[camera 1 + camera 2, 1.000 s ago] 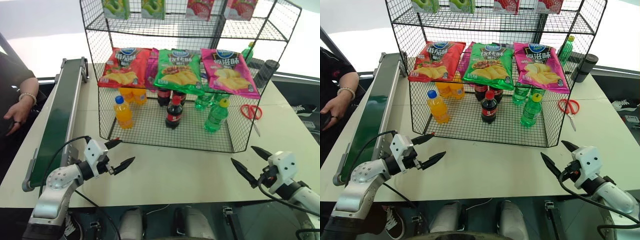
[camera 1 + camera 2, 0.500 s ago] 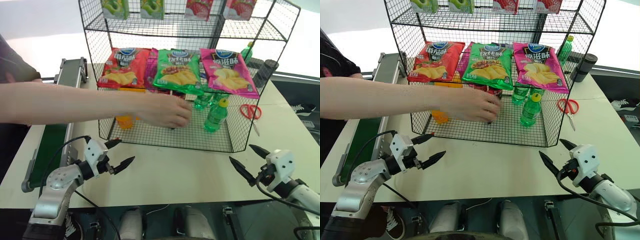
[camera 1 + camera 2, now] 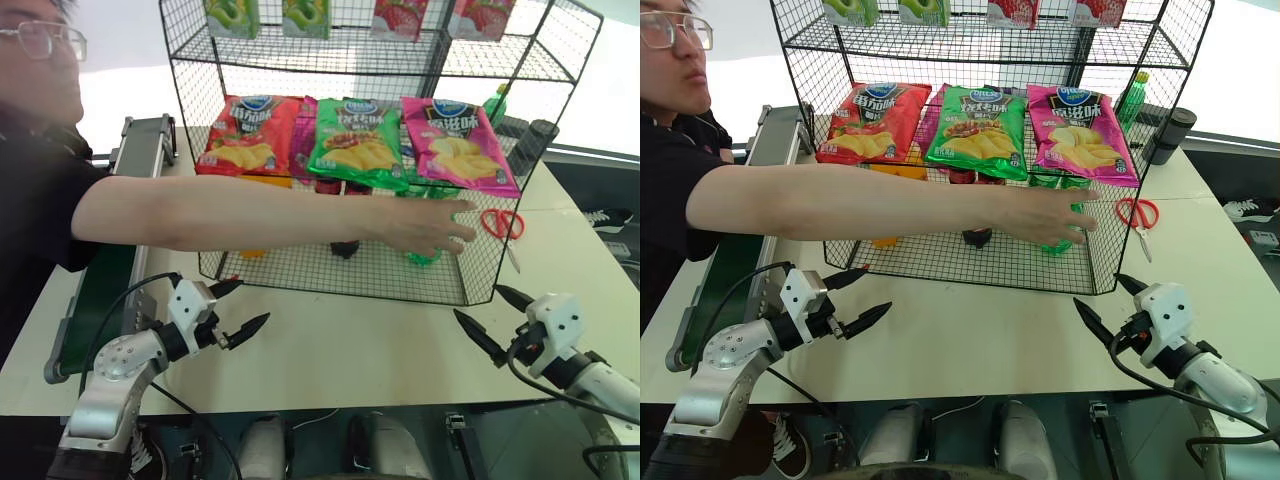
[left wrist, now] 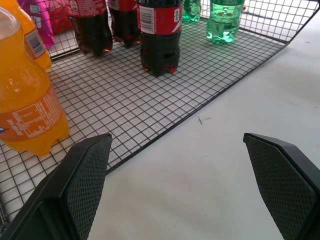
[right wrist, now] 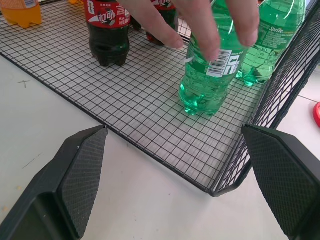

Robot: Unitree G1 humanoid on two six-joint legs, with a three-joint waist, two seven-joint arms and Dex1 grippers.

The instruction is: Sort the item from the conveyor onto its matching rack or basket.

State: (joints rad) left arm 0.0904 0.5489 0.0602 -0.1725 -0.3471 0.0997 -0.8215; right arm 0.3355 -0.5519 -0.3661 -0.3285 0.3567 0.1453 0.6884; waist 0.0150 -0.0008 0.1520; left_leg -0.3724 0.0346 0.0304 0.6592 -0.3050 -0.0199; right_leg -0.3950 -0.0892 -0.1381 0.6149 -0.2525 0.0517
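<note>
Person's hand reaches for the green soda bottle, which stands upright on the bottom tier of the black wire rack, near its right side wall. Cola bottle stands apart on the same tier. Left gripper and right gripper hover over the white table, fingers spread, empty. Conveyor runs along the left

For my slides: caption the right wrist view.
A person's hand reaches for the front green bottle on the rack's bottom tier.
</note>
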